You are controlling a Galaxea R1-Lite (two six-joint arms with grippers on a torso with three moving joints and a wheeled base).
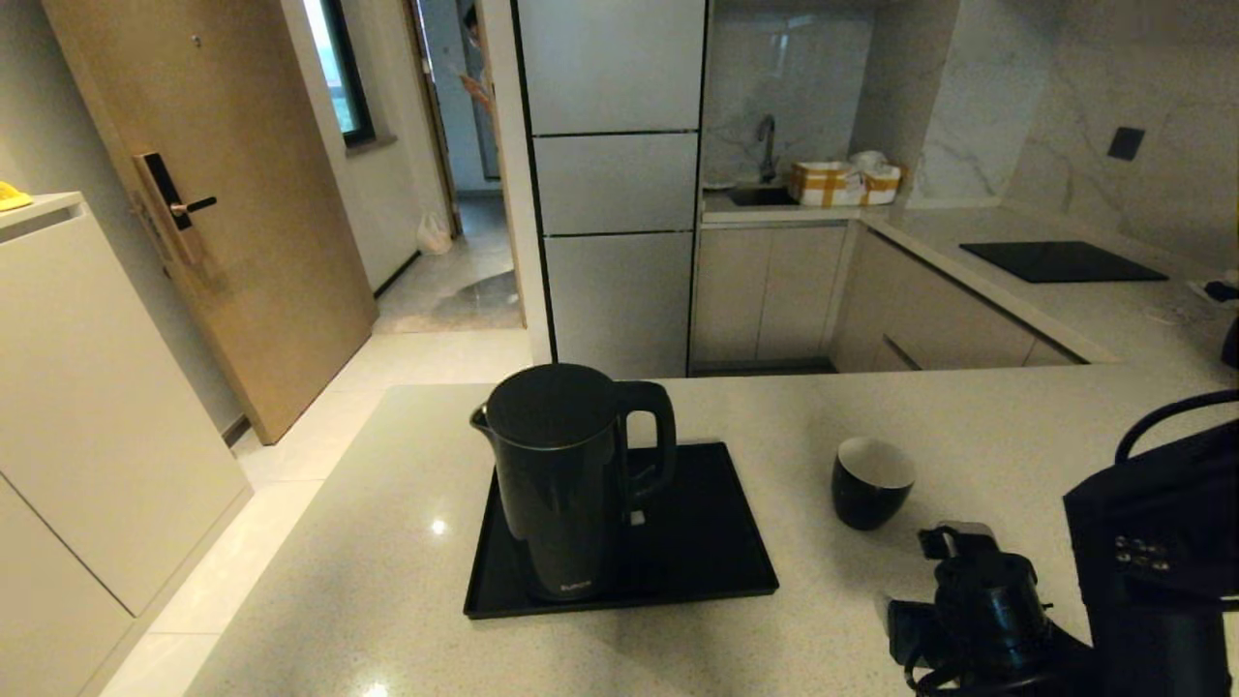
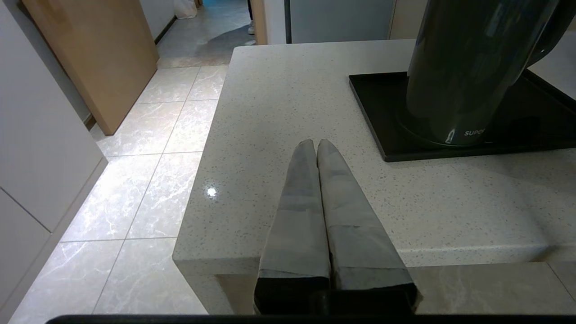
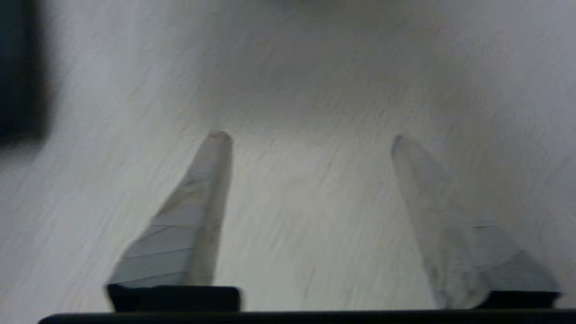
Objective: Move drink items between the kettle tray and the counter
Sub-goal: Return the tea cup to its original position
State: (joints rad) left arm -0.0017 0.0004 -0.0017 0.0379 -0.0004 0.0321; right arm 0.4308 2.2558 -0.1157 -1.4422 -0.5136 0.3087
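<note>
The pale speckled table (image 1: 387, 542) is seen beneath both sets of fingers, and on it the black kettle tray (image 1: 716, 542) is laid, well ahead of the left gripper (image 2: 316, 143), whose fingers (image 2: 299, 202) are pressed together with nothing between them. The kettle (image 1: 561, 474) is stood upright on that tray, beyond and to the right of those fingertips. The small black cup (image 1: 871, 481) is set on the table beside the tray, just beyond the right gripper (image 3: 310, 137), whose fingers (image 3: 189, 225) are spread wide apart over bare stone.
</note>
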